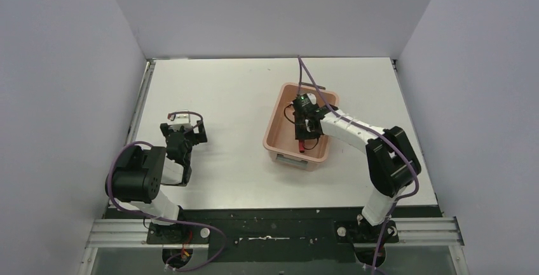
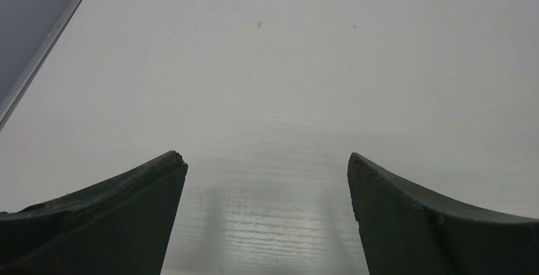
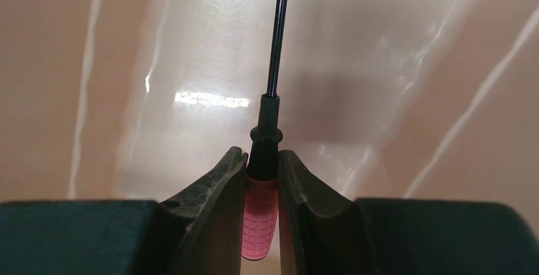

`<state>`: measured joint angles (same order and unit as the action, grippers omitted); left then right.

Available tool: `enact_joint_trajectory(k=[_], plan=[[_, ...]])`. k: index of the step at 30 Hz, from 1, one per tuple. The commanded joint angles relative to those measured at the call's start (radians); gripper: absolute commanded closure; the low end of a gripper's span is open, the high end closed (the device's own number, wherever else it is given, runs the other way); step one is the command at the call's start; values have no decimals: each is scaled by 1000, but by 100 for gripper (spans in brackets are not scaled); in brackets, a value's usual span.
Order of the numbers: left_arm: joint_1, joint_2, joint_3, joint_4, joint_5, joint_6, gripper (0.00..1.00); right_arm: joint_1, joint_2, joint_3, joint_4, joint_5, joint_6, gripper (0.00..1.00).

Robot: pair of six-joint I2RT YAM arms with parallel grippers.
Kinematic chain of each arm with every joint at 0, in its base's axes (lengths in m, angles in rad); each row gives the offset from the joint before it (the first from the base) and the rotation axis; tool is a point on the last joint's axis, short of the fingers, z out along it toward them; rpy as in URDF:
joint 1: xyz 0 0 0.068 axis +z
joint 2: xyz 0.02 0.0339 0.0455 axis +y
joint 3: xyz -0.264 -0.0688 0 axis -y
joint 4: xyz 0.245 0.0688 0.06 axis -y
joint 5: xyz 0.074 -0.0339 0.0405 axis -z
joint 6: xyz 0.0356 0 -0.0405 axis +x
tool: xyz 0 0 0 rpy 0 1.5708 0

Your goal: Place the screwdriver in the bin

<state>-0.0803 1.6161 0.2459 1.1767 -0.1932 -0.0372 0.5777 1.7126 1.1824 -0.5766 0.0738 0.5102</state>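
Observation:
The salmon-pink bin point(image 1: 274, 122) stands right of the table's middle. My right gripper point(image 1: 301, 138) is down inside it, shut on the screwdriver point(image 3: 260, 214) by its red handle. The thin black shaft point(image 3: 277, 33) points away from the wrist over the bin's glossy pink floor point(image 3: 394, 65). In the top view the red handle point(image 1: 300, 144) shows just below the fingers. My left gripper point(image 1: 184, 129) is at the left of the table, open and empty, its fingers point(image 2: 127, 218) wide apart over bare white tabletop.
The white table point(image 1: 235, 91) is walled by grey panels on three sides. A metal rail point(image 1: 141, 107) runs along the left edge, close to the left arm. Purple cables trail from both arms.

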Motion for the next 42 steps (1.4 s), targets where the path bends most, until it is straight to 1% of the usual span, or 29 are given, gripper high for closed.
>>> enact_joint_trajectory(k=[1,3,4,7,13,15,16,17,18,19,20,22,24,26,27,29,30,31,32,34,36,37,40,42], plan=[[5,-4,9,31,8,8,3,7,51,-19,113,29,5,87],[5,-6,9,31,8,7,3,7,62,-18,105,52,7,78],[5,-5,9,32,8,8,3,7,64,-11,98,63,7,71],[5,-6,9,32,8,8,3,9,53,31,63,76,-4,63],[5,-5,9,32,8,7,3,18,-24,167,-35,97,-39,53],[5,-5,9,31,9,8,3,22,-60,217,-61,99,-55,47],[5,-6,9,32,8,7,3,21,-79,246,-71,99,-66,40],[6,-7,9,31,9,7,3,22,-98,262,-83,101,-77,31],[5,-6,9,32,8,8,3,20,-120,286,-93,106,-91,20],[5,-6,9,32,9,8,3,20,-141,314,-100,119,-109,7],[5,-5,9,31,9,7,3,18,-166,328,-101,137,-131,1],[5,-6,9,31,9,8,3,9,-225,320,-73,202,-194,0],[5,-5,9,32,9,7,3,-2,-297,280,-15,253,-294,0],[5,-5,9,31,9,8,3,-14,-394,192,85,308,-384,0],[5,-6,9,31,9,8,3,-27,-452,124,157,330,-429,0],[5,-6,9,31,9,8,3,-83,-588,-62,363,334,-507,0],[5,-5,9,31,8,7,3,-122,-684,-173,473,327,-541,0],[5,-4,10,30,9,8,3,-156,-731,-280,594,317,-572,0],[5,-6,9,31,8,7,3,-187,-813,-383,694,305,-606,0],[5,-5,9,31,8,8,3,-220,-921,-572,901,324,-652,0],[5,-6,9,31,8,8,3,-237,-999,-726,1007,376,-654,0],[5,-6,9,31,8,8,3,-241,-1023,-783,1034,399,-650,0],[5,-5,9,31,8,8,3,-248,-1064,-921,1050,470,-596,0],[5,-5,9,31,7,7,3,-250,-1076,-992,1070,481,-550,0]])
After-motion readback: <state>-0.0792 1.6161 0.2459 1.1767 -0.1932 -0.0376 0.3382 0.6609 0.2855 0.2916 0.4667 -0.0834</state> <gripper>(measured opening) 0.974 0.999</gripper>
